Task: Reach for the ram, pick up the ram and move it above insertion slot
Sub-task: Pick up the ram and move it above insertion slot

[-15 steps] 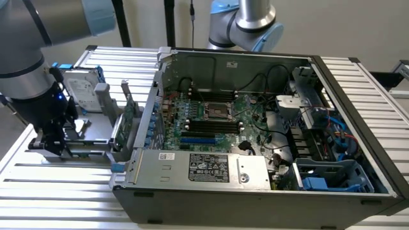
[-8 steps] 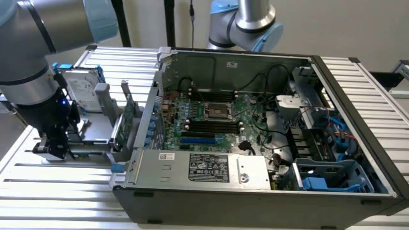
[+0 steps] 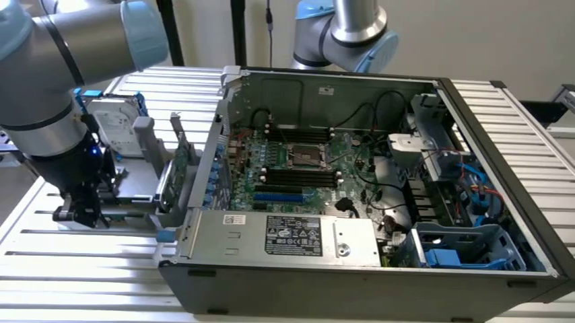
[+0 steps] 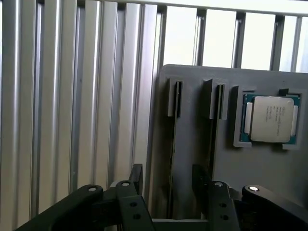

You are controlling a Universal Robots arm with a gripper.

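Ram (image 4: 172, 154) edge-on in gray holder (image 4: 192, 144) slot; open fingers (image 4: 136, 177) straddle it, ungripped.

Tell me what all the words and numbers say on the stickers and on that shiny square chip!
Nothing here reads clearly enough to quote.
Black label on the power supply box: white print, too small.
White sticker on the same box: too small.
Hard drive label: blurred.
Processor chip in the grey tray: faint print, too blurred.
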